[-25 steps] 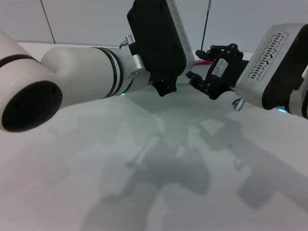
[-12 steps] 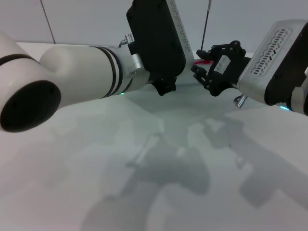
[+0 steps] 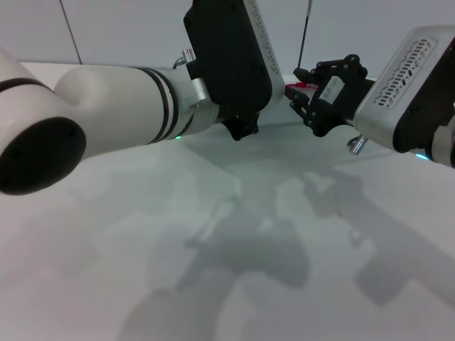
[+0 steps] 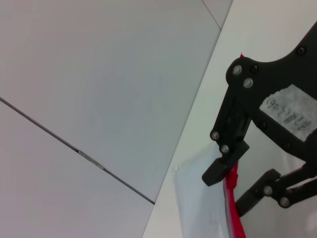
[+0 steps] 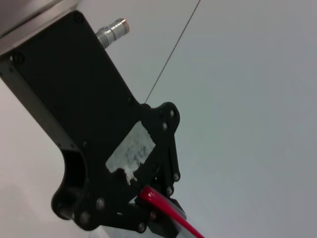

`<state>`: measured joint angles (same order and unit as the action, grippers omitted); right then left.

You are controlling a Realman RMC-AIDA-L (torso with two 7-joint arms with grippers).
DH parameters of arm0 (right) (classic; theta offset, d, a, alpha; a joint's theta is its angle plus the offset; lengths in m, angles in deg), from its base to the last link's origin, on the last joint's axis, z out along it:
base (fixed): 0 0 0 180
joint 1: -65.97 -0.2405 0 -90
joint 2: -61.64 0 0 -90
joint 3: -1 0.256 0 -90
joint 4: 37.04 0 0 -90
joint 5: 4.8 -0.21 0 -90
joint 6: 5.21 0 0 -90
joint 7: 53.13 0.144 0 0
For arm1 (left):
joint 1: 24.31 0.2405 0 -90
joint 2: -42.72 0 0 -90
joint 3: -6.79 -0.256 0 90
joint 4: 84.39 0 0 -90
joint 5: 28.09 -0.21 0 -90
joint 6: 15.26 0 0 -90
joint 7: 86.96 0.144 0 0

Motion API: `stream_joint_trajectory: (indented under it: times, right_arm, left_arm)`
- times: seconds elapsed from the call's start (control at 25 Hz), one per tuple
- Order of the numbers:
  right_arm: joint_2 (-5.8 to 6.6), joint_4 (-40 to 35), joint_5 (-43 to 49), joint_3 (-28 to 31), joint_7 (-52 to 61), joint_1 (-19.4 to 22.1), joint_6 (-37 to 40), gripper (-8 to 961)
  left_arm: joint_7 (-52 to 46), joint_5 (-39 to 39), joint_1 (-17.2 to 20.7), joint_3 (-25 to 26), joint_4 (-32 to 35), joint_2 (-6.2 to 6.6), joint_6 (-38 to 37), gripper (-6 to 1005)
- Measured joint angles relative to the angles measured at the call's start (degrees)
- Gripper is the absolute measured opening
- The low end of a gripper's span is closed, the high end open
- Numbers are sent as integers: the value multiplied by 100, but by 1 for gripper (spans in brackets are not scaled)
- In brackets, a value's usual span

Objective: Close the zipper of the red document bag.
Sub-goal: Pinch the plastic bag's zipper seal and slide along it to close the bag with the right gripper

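Observation:
The red document bag shows in the left wrist view as a pale translucent sheet. The zipper runs along its edge as a thin red strip. My right gripper is closing on that strip, one black fingertip pressing its side. The head view has my right gripper at the upper right, with a bit of red zipper beside it. My left gripper, seen from the right wrist, is shut on the bag's red edge. In the head view it is hidden behind its black wrist block.
The white table carries the arms' shadows across its middle. A pale panelled wall stands behind, with a thin dark rod rising at the back. My left arm's white forearm fills the left of the head view.
My right gripper has closed further around the red strip. The left arm has barely shifted.

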<state>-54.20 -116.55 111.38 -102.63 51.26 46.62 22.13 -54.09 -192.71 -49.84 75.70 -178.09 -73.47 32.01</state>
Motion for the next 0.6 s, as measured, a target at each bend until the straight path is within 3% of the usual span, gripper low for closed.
stream_joint_trajectory:
  times: [0.6]
  right_arm:
    - [-9, 23, -3, -37, 3, 0, 36, 228]
  left_arm:
    - [6, 0, -25, 0, 46, 1, 3, 53]
